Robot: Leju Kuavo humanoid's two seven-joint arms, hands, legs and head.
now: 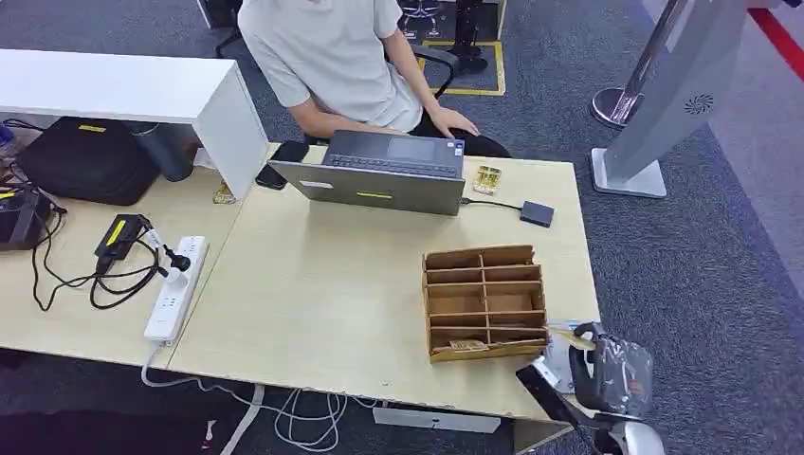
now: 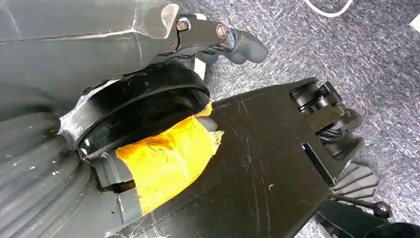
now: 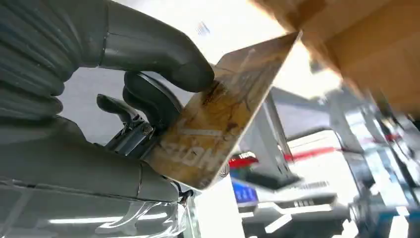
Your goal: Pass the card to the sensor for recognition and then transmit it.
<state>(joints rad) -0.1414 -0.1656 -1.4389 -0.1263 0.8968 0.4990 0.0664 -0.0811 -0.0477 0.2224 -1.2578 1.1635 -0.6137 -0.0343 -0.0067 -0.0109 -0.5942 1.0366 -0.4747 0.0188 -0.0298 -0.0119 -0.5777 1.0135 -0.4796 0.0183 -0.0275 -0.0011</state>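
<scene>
My right hand [image 1: 607,376] hangs off the table's front right corner, just right of the cardboard divider box [image 1: 484,301]. It pinches a worn golden printed card [image 3: 223,119] between the thumb [image 3: 163,52] and the dark fingers. The card [image 1: 567,331] sticks up and out from that hand toward the box's corner. The sensor [image 1: 537,212], a small dark flat square, lies on the table right of the laptop [image 1: 384,173] and is cabled to it. My left hand [image 2: 213,34] hangs low over grey carpet; how its fingers lie is unclear.
A person [image 1: 332,57] sits behind the laptop at the far edge. Another card [image 1: 466,346] lies in the box's front compartment. A power strip [image 1: 175,289], cables and a black bag [image 1: 90,161] occupy the left table. A grey stand [image 1: 664,104] rises at the right.
</scene>
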